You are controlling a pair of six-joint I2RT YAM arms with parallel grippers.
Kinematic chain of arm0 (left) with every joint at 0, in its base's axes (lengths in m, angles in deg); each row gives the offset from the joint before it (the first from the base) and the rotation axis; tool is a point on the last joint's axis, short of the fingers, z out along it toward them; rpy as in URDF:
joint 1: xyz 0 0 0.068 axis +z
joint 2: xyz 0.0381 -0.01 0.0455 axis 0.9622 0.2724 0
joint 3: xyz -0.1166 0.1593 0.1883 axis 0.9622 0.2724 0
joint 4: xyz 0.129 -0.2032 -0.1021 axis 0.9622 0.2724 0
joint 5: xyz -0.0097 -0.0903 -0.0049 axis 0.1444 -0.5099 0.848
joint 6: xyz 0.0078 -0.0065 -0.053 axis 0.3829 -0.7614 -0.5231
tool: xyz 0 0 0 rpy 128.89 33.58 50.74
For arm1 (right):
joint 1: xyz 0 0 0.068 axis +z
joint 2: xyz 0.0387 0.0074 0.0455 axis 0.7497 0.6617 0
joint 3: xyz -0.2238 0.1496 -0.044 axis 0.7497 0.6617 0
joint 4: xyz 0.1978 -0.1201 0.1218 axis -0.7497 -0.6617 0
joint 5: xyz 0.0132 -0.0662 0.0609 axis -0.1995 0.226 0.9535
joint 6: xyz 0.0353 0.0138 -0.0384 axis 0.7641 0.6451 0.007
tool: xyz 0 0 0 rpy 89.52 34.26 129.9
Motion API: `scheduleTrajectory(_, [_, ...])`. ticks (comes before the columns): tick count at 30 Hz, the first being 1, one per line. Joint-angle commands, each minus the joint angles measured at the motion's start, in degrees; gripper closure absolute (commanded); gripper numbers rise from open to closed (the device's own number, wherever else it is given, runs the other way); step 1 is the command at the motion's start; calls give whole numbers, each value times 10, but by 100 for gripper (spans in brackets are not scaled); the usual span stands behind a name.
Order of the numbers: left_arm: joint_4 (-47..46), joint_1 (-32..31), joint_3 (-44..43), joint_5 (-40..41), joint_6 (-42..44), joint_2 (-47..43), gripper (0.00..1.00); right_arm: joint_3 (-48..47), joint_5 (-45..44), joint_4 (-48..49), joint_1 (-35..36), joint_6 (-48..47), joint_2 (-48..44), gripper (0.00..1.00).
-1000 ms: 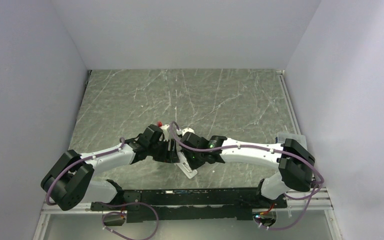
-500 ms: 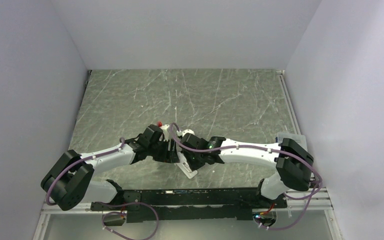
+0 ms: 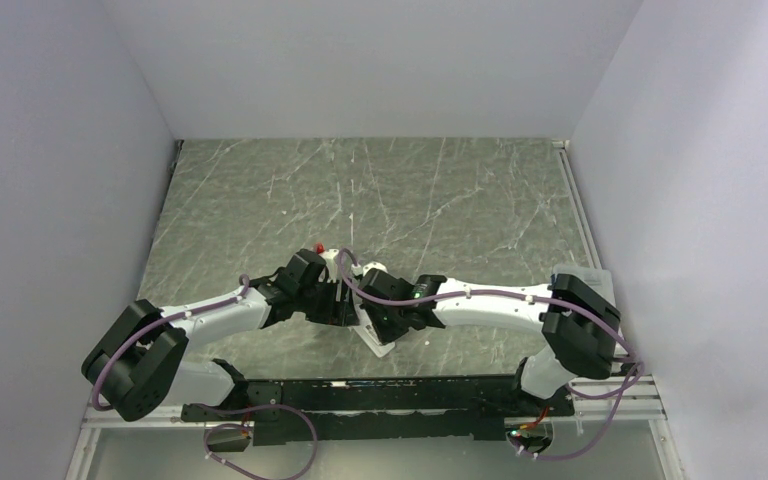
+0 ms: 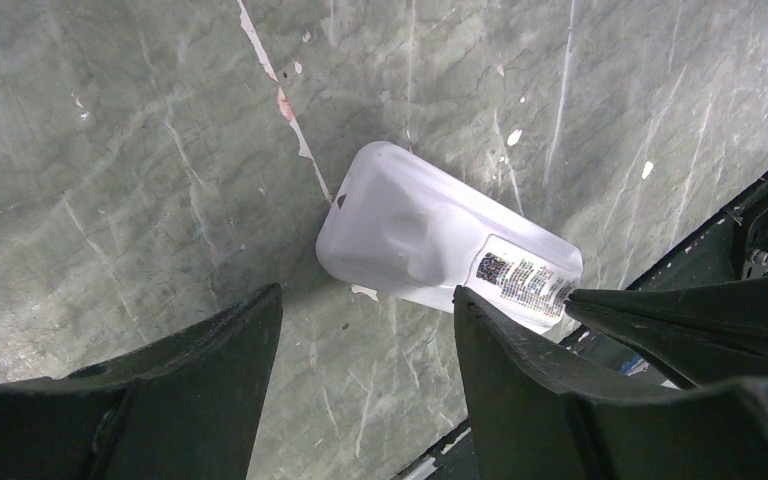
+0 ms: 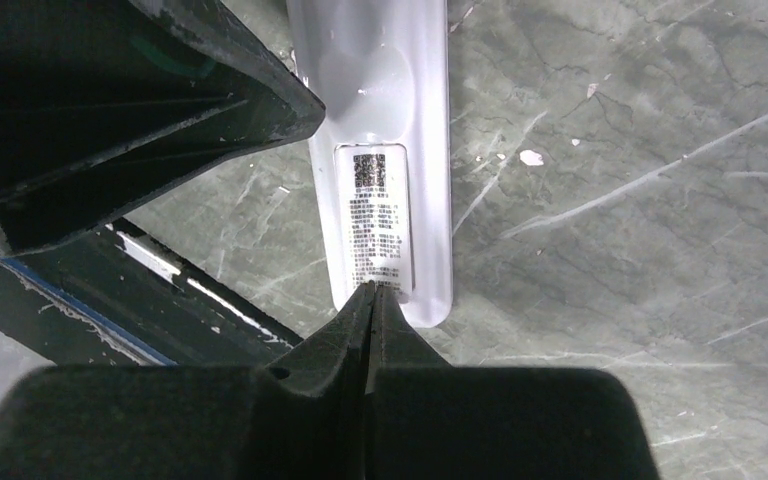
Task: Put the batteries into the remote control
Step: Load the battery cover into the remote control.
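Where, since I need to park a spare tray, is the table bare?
The far half of the table is bare, up to the back wall. Crowded: the near middle, where the open left gripper and the shut right gripper meet over the remote control, close to the black front rail.

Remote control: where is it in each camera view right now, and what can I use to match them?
Top external: remote control, low centre, where the two arms meet.
Left wrist: remote control, centre of frame, printed label facing up.
Right wrist: remote control, top centre, running down the frame.
Shared landmark: the right gripper, shut, tips at the remote's label end.
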Motion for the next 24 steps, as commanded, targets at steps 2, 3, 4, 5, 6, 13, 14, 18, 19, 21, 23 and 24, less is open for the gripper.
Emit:
scheduleTrajectory(2, [10, 1, 12, 0, 13, -2, 30, 5, 4, 27, -2, 9, 10, 100])
scheduleTrajectory(3, [10, 1, 12, 0, 13, -2, 31, 5, 5, 30, -2, 9, 11, 100])
scheduleTrajectory(4, [11, 1, 12, 0, 13, -2, 31, 5, 5, 31, -2, 9, 14, 100])
scheduleTrajectory(5, [11, 1, 12, 0, 13, -1, 31, 6, 6, 32, -2, 9, 16, 100])
scheduleTrajectory(6, [11, 1, 12, 1, 13, -2, 31, 6, 6, 32, -2, 9, 18, 100])
scheduleTrajectory(13, [11, 1, 11, 0, 13, -2, 31, 11, 11, 42, -2, 10, 26, 100])
scheduleTrajectory(14, [11, 2, 11, 0, 13, -1, 31, 12, 12, 43, -2, 10, 29, 100])
scheduleTrajectory(18, [11, 2, 12, 0, 13, -3, 31, 14, 14, 45, -2, 11, 40, 100])
scheduleTrajectory(19, [11, 1, 13, 1, 13, -4, 31, 15, 14, 46, -2, 11, 42, 100])
scheduleTrajectory(21, [11, 1, 13, 2, 13, -5, 31, 18, 14, 46, -3, 12, 47, 100])
scheduleTrajectory(23, [11, 1, 13, 1, 13, -5, 31, 19, 13, 43, -3, 13, 51, 100])
scheduleTrajectory(24, [11, 1, 13, 1, 13, -5, 31, 18, 11, 41, -3, 13, 52, 100])
